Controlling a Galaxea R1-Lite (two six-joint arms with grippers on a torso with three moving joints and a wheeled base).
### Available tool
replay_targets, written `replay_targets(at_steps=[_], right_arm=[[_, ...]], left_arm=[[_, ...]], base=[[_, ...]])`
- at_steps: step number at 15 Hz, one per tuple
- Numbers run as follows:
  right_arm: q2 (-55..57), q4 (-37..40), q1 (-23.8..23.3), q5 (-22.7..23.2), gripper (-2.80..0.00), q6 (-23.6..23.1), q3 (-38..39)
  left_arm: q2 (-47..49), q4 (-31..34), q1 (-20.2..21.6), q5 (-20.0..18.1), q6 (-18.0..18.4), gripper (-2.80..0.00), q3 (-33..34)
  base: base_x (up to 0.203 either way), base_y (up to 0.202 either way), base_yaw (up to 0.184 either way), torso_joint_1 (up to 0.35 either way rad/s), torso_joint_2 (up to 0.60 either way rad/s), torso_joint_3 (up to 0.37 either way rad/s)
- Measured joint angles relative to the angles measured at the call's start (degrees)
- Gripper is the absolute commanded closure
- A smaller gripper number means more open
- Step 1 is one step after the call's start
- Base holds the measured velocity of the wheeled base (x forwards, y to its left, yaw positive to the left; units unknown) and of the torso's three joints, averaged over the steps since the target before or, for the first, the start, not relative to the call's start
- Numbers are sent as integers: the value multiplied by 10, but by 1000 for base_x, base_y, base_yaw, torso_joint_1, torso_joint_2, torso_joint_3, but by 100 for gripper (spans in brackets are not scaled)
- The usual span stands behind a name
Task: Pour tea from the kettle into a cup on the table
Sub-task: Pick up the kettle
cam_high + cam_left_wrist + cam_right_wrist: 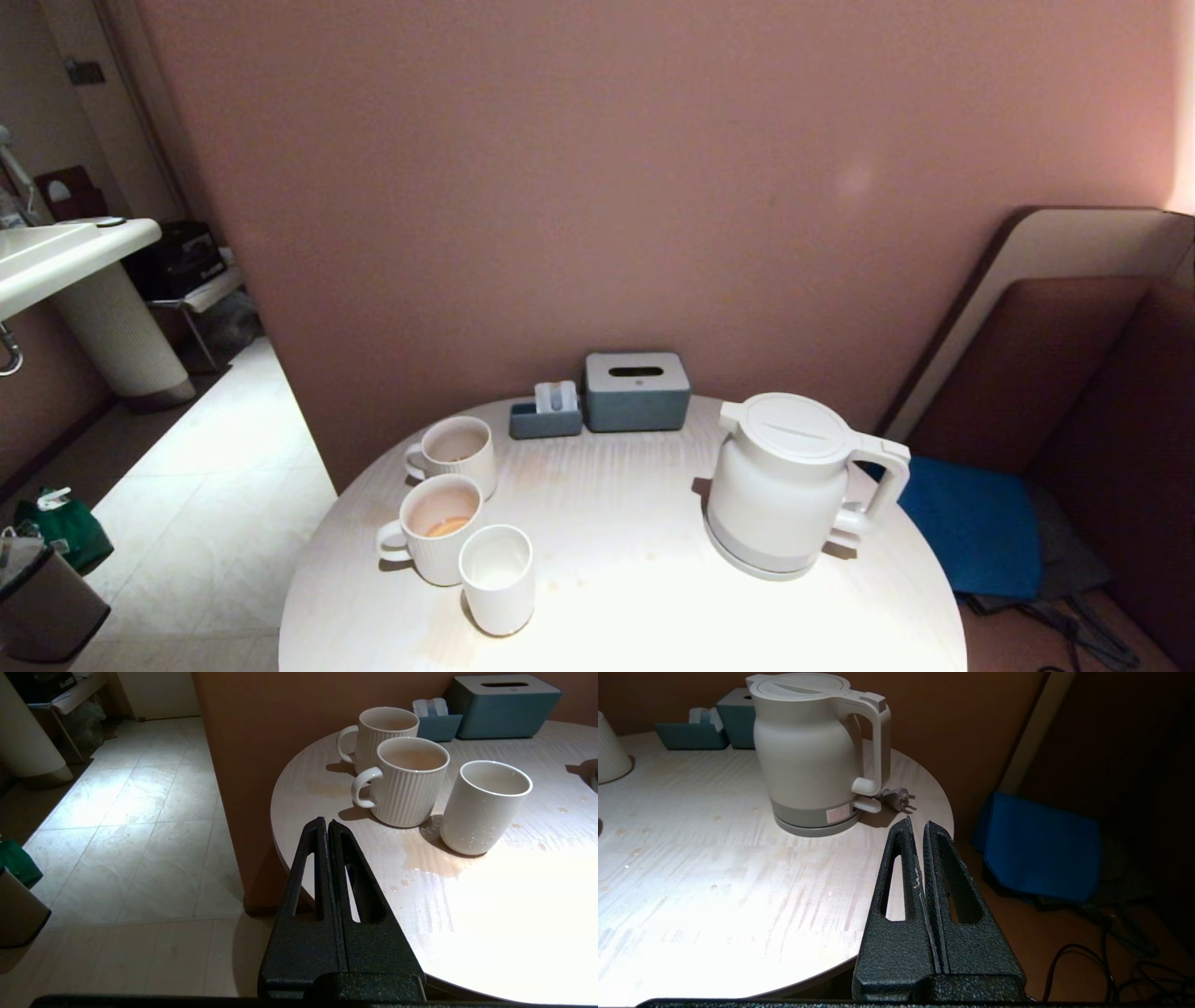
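The white kettle (789, 481) (815, 751) stands on its round base at the right side of the round pale table (635, 597), handle toward the right edge. The smooth white cup (498, 579) (483, 807) stands upright near the front left, looking empty inside. Tea itself shows as reddish-brown liquid in the ribbed mugs and as a spill on the table. My left gripper (325, 823) is shut and empty, off the table's left edge, short of the mugs. My right gripper (917, 823) is shut and empty at the table's right edge, near the kettle's handle. Neither arm shows in the head view.
Two ribbed mugs (406, 779) (380, 735) stand beside the cup. A blue-grey tissue box (637, 390) and small holder (546, 415) sit against the wall. A brownish spill (432, 858) lies by the cup. A plug (896, 799) lies right of the kettle. A blue cushion (1041, 844) is right of the table.
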Motion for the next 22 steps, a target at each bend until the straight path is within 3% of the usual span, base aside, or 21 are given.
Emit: replay_targets(at_steps=[6,10,17,20,22], right_arm=[[0,-1,0,0,0,-4,-1],[25,10,0,-1,0,-1,-107],[359,24,0,-12,0,47,-414],[504,104,0,-32,0,52,-502],[581,159,0,-37,0,55,-522]], left_arm=[[0,0,0,0,0,0,0],[0,0,0,0,0,0,0],[0,0,0,0,0,0,0],[0,0,0,0,0,0,0],[0,0,0,1,0,0,0]], base=[[0,0,0,0,0,0],[0,0,0,0,0,0],[0,0,0,0,0,0],[0,0,0,0,0,0],[0,0,0,0,0,0]])
